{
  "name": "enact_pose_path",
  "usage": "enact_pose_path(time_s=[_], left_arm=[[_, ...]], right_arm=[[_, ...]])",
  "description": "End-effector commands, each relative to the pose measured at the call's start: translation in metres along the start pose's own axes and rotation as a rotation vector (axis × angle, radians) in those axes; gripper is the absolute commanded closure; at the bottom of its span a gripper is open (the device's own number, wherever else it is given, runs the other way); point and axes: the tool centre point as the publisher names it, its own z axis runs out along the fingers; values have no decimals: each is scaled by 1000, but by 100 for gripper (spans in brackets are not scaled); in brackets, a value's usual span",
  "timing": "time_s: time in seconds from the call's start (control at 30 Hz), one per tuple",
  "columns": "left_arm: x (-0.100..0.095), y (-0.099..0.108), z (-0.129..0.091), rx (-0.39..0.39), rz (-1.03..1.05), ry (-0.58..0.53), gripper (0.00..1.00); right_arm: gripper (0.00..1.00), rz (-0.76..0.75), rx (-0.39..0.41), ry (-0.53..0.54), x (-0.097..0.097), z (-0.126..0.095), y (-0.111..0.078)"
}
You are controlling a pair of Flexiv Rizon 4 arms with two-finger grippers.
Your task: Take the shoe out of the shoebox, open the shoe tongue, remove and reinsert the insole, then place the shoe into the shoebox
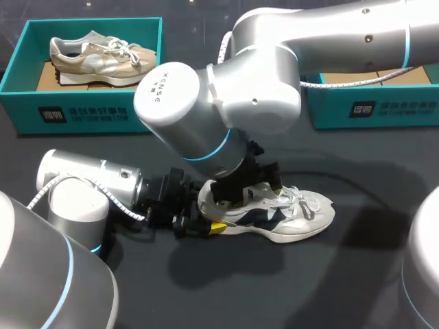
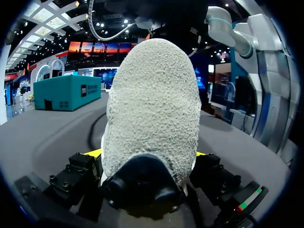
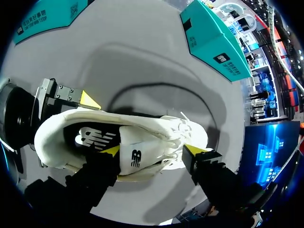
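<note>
Right wrist view shows shoe (image 3: 142, 128) (logo on tongue (image 3: 135, 156)).

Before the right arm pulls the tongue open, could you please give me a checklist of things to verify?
1. White shoe out of its box, lying on the table: ok.
2. Left gripper clamped on the heel to steady it: ok.
3. Right gripper shut on the tongue: not ok; it is open, one finger on either side of the tongue.
4. Laces loose enough: cannot tell.
5. Insole in sight: ok.
</note>
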Motion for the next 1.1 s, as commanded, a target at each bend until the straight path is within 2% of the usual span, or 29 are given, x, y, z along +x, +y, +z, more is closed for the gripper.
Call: enact_pose_path(time_s=[0.03, 0.5, 0.6, 0.67, 0.9, 0.97, 1.03, 1.1], left_arm=[[-4, 3, -2, -3, 0, 2, 100], [-4, 3, -2, -3, 0, 2, 100], [-4, 3, -2, -3, 0, 2, 100], [-4, 3, -2, -3, 0, 2, 100], [-4, 3, -2, -3, 0, 2, 100], [-4, 3, -2, -3, 0, 2, 100], [-4, 3, -2, -3, 0, 2, 100], [-4, 3, -2, -3, 0, 2, 100]], right_arm=[[60, 324, -13, -3, -3, -1, -4], [64, 336, -8, -12, -15, -10, -4], [81, 352, 2, 22, -21, -10, -5], [100, 354, 5, 52, -25, -8, -6], [100, 363, 26, 117, -44, -6, -9], [100, 345, 23, 170, -52, -6, -9], [100, 310, 71, 219, -62, -2, -7], [100, 321, 86, 211, -63, -1, -7]])
